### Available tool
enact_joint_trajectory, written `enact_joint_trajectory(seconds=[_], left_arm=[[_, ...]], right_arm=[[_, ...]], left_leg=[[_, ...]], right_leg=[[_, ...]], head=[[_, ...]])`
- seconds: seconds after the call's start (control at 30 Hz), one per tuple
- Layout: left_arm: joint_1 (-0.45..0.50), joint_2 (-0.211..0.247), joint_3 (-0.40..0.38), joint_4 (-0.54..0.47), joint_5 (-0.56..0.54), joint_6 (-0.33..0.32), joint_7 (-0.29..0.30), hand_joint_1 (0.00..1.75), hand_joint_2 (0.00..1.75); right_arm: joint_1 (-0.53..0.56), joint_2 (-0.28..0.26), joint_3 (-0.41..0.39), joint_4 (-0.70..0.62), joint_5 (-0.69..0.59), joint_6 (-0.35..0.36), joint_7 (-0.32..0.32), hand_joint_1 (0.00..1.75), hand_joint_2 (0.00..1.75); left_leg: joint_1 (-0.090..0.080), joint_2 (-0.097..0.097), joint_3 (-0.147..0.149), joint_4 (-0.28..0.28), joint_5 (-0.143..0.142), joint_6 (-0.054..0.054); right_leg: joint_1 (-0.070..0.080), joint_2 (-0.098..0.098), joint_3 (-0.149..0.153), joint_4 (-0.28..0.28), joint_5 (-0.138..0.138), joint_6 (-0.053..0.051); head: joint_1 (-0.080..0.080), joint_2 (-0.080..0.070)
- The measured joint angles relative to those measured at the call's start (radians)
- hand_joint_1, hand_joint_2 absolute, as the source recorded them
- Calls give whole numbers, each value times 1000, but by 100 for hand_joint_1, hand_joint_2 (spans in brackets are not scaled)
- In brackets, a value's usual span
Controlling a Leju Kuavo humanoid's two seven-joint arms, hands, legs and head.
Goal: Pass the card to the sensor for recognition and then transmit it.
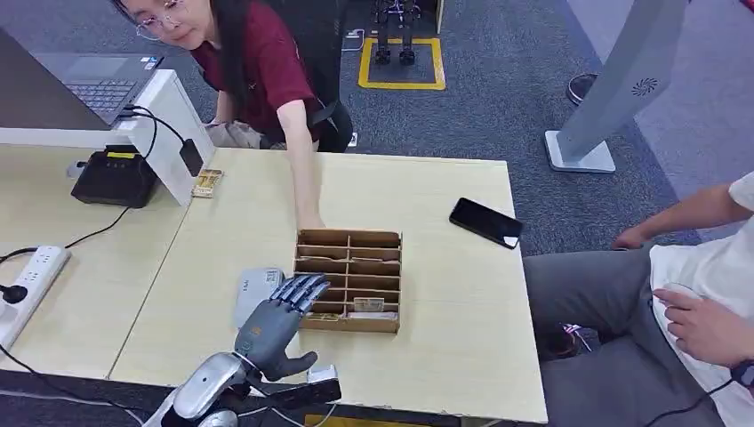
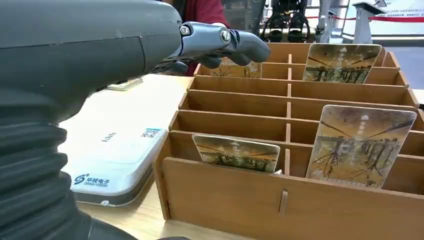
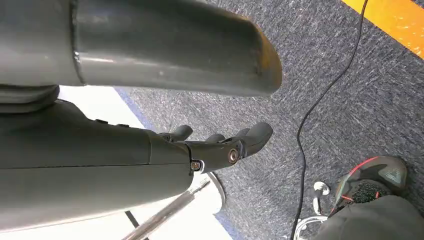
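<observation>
A wooden card rack (image 1: pixel 388 283) stands mid-table with several picture cards upright in its slots. In the left wrist view two cards (image 2: pixel 236 153) (image 2: pixel 359 145) lean in the rack's (image 2: pixel 280 200) nearest row, and others lean further back. A flat white card reader (image 1: pixel 252 292) (image 2: pixel 115 150) lies just left of the rack. My left hand (image 1: pixel 276 318) (image 2: pixel 150 45) hovers over the rack's near left corner, fingers (image 2: pixel 235 41) stretched out above the slots and holding nothing. My right hand (image 3: pixel 220 147) hangs beside my body over the carpet, fingers loosely extended and empty.
A person across the table rests a hand (image 1: pixel 311 222) at the rack's far edge. A black phone (image 1: pixel 485 222) lies to the right. Another seated person (image 1: pixel 702 302) is at the table's right side. A power strip (image 1: pixel 31 280), a black device (image 1: pixel 114 176) and a laptop (image 1: pixel 98 84) sit on the left.
</observation>
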Motion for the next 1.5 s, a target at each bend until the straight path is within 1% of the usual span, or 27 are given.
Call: enact_joint_trajectory(seconds=[0.8,0.97,1.5], left_arm=[[0,-3,0,0,-8,2,0,0,175],[0,-3,-1,6,-36,3,21,0,175],[0,-3,-2,19,-41,3,21,0,175]], right_arm=[[0,0,0,0,3,0,0,0,0],[0,0,0,0,3,0,0,0,0],[0,0,0,0,3,2,0,0,0]], left_leg=[[0,0,0,0,0,0],[0,0,0,0,0,0],[0,0,0,0,0,0]], right_leg=[[0,0,0,0,0,0],[0,0,0,0,0,0],[0,0,0,0,0,0]], head=[[0,0],[0,0],[0,0]])
